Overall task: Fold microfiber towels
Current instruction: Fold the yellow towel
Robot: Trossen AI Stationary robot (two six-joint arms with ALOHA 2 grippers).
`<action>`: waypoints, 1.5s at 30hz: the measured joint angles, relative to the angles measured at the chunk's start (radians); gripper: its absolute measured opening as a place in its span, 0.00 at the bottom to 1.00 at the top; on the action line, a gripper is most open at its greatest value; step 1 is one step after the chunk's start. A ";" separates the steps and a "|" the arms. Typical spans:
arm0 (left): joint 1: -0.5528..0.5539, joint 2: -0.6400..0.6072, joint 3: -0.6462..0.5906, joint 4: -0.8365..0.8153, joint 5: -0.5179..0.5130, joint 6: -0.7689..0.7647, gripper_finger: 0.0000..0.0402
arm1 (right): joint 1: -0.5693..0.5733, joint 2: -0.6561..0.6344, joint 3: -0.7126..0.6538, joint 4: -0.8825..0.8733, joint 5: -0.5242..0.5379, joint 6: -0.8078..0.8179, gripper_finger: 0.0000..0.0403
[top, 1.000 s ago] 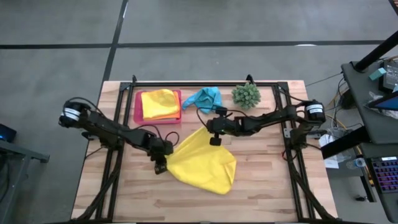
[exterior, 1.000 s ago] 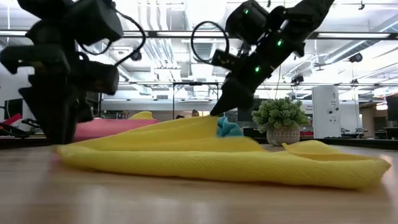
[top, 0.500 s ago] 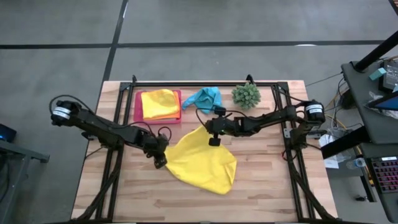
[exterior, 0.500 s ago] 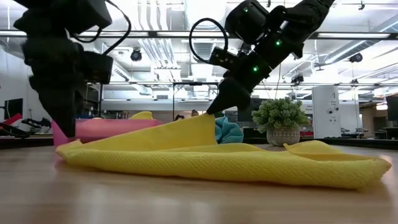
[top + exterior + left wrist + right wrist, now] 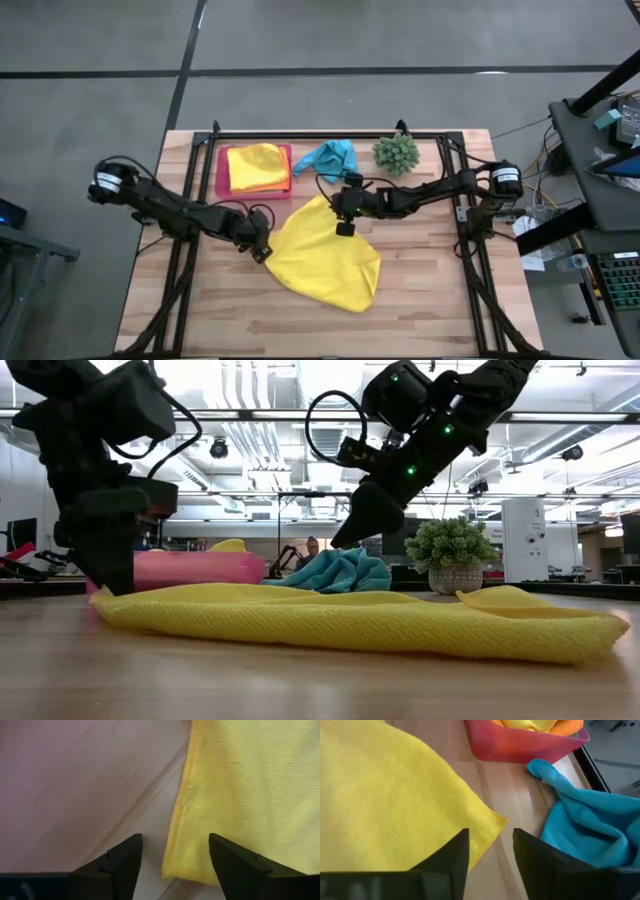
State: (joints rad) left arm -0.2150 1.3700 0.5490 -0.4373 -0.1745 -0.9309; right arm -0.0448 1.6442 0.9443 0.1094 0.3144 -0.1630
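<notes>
yellow towel [image 5: 325, 255] flat, both corners released, bare wood [image 5: 200, 300] around

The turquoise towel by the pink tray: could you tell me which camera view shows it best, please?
The right wrist view: the turquoise towel lies crumpled and close, folds plain. The high view shows it small beside the pink tray; the low view shows only its top; the left wrist view misses it.

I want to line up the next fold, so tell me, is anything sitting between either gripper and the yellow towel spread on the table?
Nothing visible. The left gripper is open right at the edge of the yellow towel, and the right gripper is open over its far corner. The turquoise towel, pink tray and plant ball lie beyond it.
</notes>
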 joint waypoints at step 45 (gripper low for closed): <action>-0.011 -0.049 0.191 -0.427 0.188 -0.070 0.04 | 0.191 -0.053 -0.018 -0.343 -0.008 0.323 0.46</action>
State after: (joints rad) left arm -0.2264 1.3209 0.7403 -0.8646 0.0139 -1.0014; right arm 0.1463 1.5909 0.9264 -0.2337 0.3062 0.1596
